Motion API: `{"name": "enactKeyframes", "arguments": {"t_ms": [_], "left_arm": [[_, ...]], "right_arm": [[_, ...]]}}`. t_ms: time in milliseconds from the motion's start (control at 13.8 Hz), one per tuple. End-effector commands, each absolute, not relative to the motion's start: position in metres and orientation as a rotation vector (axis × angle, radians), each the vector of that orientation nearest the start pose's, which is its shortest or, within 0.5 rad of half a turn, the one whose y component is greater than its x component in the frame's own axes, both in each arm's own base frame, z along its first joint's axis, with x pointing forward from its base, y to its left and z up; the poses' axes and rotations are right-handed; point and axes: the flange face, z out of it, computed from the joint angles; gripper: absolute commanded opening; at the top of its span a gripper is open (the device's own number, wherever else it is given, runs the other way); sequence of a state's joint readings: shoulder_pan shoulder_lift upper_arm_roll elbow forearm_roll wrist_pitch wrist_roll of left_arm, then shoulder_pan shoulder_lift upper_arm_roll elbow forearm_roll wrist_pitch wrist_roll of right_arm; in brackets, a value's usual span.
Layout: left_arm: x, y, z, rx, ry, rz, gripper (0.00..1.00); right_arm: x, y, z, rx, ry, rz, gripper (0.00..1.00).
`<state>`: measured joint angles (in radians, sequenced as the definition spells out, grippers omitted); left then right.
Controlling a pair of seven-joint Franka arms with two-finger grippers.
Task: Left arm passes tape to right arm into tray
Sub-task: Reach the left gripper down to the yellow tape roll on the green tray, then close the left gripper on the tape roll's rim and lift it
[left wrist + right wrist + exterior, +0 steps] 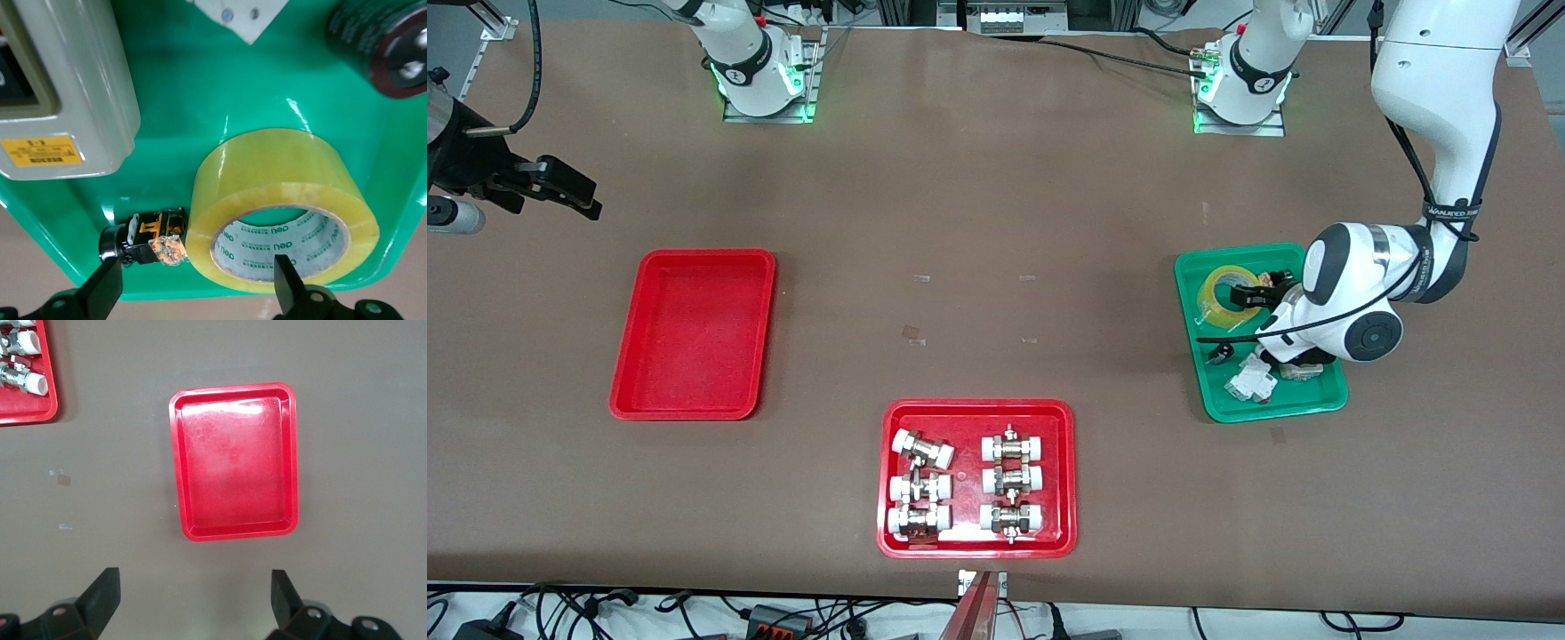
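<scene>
Now tape [283,210] lies flat, core upward; left pincer [197,280] spread astride it

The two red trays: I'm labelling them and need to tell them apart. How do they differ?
The plain red tray holds nothing; the red tray with fittings carries six white-capped metal fittings in two columns. The plain one lies toward the right arm's end of the table; the other sits mid-table, nearer the front camera. The plain one looks slightly larger. Both are shallow red rectangles with rounded corners, lying flat.
</scene>
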<state>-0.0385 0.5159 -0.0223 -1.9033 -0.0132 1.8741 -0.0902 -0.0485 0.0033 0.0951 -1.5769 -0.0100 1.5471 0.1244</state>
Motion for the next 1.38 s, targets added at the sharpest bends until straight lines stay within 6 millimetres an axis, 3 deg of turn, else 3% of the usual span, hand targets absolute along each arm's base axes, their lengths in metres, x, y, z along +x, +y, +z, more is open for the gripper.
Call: {"name": "enactKeyframes", "arguments": {"t_ms": [0, 363, 508, 943, 1088, 1306], "left_arm": [[0.554, -0.042, 0.204, -2.999, -0.135, 0.813, 0.81], [0.554, -0.044, 0.202, -2.992, -0.158, 0.813, 0.55], [0.554, -0.043, 0.199, -2.996, -0.156, 0.807, 0.49], [0.554, -0.041, 0.192, -3.009, -0.162, 0.772, 0.49], [0.554, -0.04, 0.19, -3.009, -0.165, 0.772, 0.44], [0.555, -0.04, 0.194, -3.013, -0.153, 0.77, 0.06]], "right_arm": [[0.552, 0.023, 0.624, -3.161, 0.105, 0.051, 1.0], [0.552, 0.023, 0.623, -3.161, 0.105, 0.053, 1.0], [0.552, 0.023, 0.624, -3.161, 0.105, 0.051, 1.0], [0.552, 0.022, 0.623, -3.161, 0.107, 0.056, 1.0], [0.552, 0.023, 0.623, -3.161, 0.105, 0.056, 1.0], [0.552, 0.022, 0.623, -3.161, 0.107, 0.051, 1.0]]}}
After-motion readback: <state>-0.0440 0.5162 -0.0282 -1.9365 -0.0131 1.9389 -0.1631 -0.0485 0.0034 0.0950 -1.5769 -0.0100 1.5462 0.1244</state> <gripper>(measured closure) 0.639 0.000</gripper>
